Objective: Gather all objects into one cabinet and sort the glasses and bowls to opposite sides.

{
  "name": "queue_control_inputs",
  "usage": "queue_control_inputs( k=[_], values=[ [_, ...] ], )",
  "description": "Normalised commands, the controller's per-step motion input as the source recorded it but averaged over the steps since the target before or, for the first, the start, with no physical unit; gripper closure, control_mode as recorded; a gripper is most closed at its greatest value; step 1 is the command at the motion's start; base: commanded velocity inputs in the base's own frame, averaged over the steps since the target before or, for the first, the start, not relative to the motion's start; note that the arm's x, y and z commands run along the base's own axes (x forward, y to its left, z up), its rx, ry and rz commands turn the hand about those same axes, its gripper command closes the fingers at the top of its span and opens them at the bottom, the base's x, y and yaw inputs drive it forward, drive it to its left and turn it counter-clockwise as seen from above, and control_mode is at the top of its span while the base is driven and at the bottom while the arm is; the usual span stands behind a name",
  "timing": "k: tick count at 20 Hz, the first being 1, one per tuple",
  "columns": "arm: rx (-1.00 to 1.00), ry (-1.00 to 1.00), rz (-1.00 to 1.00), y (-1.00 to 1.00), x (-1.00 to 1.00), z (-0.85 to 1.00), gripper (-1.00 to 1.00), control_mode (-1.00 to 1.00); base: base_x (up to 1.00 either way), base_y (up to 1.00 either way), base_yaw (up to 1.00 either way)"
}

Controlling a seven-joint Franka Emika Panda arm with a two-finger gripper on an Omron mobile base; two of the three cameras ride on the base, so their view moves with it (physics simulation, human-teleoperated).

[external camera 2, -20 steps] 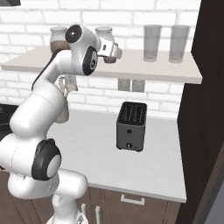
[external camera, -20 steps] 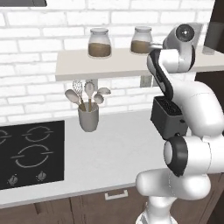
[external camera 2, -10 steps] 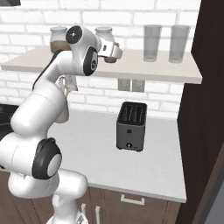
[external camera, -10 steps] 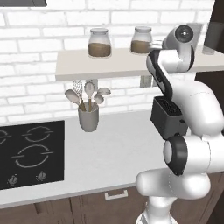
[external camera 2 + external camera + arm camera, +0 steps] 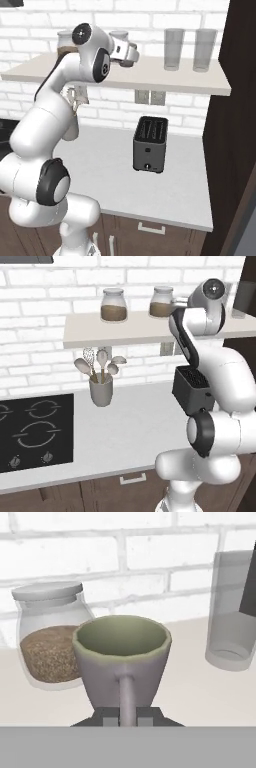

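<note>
Hand view shows, left to right along the pale shelf (image 5: 200,687): a lidded glass jar with brown contents (image 5: 47,637) standing against the white brick wall (image 5: 150,557), then a grey-green mug with a green inside (image 5: 122,657) in front of the jar and partly covering its right side, then a tall clear drinking glass (image 5: 232,612) well to the right of the mug. The mug stands upright with its thin handle facing the camera. The gripper (image 5: 127,716) sits at the base of that handle, its two dark fingertips (image 5: 111,717) drawn together on the handle, one on each side.

Right base view shows the arm reaching up to the same shelf (image 5: 150,80), with the hand beside a jar (image 5: 120,37), two tall glasses (image 5: 172,47) further right, and a dark toaster (image 5: 150,145) on the grey counter (image 5: 110,175) below the shelf.
</note>
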Motion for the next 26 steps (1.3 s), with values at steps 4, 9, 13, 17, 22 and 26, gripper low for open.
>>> queue_control_inputs(
  k=[4,9,13,17,22,26],
  values=[
    [0.00,-0.07,0.01,0.00,-0.69,0.46,1.00,-1.00,0.00,0.00,0.00],
    [0.00,-0.09,0.04,0.00,-1.00,0.38,1.00,-1.00,0.00,0.00,0.00],
    [0.00,-0.12,0.07,0.00,-0.89,0.48,1.00,-1.00,0.00,0.00,0.00],
    [0.00,-0.19,0.13,0.02,-0.66,0.34,1.00,-1.00,0.00,0.00,0.00],
    [-0.01,-0.11,0.09,0.05,-0.33,0.01,1.00,-1.00,0.00,0.00,0.00],
    [0.00,0.00,0.00,0.00,0.00,0.00,1.00,-1.00,0.00,0.00,0.00]
  ],
)
